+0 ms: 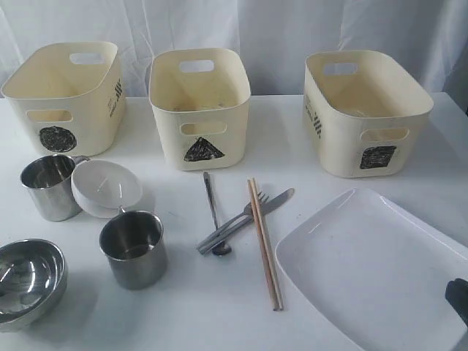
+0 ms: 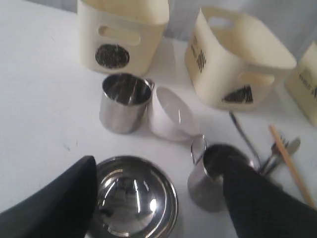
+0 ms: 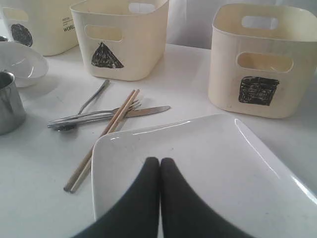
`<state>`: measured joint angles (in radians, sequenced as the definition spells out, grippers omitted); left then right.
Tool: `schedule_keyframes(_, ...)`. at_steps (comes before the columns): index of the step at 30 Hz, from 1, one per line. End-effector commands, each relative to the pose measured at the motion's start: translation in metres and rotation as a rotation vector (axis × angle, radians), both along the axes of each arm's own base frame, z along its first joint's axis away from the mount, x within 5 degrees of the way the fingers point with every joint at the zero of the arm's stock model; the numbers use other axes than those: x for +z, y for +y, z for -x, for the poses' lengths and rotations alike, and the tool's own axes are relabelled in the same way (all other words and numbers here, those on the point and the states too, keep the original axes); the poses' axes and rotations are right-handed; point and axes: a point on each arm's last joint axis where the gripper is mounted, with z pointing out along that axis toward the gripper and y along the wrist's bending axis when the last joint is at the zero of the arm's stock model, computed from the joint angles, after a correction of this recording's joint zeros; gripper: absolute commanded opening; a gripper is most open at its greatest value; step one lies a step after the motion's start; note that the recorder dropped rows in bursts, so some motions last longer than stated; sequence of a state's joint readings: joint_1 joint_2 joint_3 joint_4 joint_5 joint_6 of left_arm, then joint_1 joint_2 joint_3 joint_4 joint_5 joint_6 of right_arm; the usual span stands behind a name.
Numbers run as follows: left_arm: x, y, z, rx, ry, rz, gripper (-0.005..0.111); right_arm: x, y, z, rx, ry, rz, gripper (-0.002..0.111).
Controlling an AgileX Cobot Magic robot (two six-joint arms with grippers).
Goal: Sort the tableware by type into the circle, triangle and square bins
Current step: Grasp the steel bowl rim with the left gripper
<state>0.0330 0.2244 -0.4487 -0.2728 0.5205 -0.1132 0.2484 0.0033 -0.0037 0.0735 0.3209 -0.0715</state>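
Exterior view shows all the tableware lying on the table (image 1: 183,311) in front of the circle bin (image 1: 88,102), the triangle bin (image 1: 219,110) and the square bin (image 1: 344,124). I judge that no piece is sorted yet.

The left gripper (image 2: 158,171) hangs with its fingers spread wide over the steel bowl (image 2: 133,198), which sits at the near left corner, a little apart from the two steel mugs (image 1: 134,248). I judge this bowl light, stiff and slippery. Its round polished wall gives no flat face, so the rim is the best hold, one finger inside and one outside.

The right gripper (image 3: 159,161) is pressed together with nothing between its fingers, above the near edge of the large white plate (image 3: 208,148). The plate looks heavier, glossy and perhaps breakable. It lies flat, so only its raised rim offers a hold.

The spoon (image 1: 211,201), fork (image 1: 252,210), knife (image 1: 281,197) and chopsticks (image 1: 266,252) are thin and lie crossed together, so they seem hard to pinch singly.
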Motion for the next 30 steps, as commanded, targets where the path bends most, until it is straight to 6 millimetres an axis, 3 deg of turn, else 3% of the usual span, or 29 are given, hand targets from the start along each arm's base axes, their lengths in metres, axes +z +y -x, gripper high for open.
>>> schedule_keyframes(1,0.028,-0.004,-0.026,-0.136,0.221,-0.109,0.070,0.000,0.000,0.000,0.002,-0.007,-0.006,0.000)
schedule_keyframes(5,0.039,0.001,-0.069,-0.160,0.421,-0.178,0.070,-0.001,0.000,0.000,0.002,-0.004,-0.005,0.000)
schedule_keyframes(10,0.026,0.002,-0.109,-0.197,0.613,-0.186,0.070,-0.001,0.000,0.000,0.002,-0.004,-0.005,0.000)
schedule_keyframes(14,0.009,-0.001,-0.127,-0.281,0.692,-0.192,0.070,-0.001,0.000,0.000,0.002,-0.004,-0.005,0.000)
schedule_keyframes(24,-0.029,0.012,-0.163,-0.262,0.820,-0.323,0.070,-0.001,0.000,0.000,0.002,-0.004,-0.005,0.000)
schedule_keyframes(30,-0.066,0.013,-0.179,-0.261,0.898,-0.308,0.070,-0.001,0.000,0.000,0.002,-0.004,-0.005,0.000)
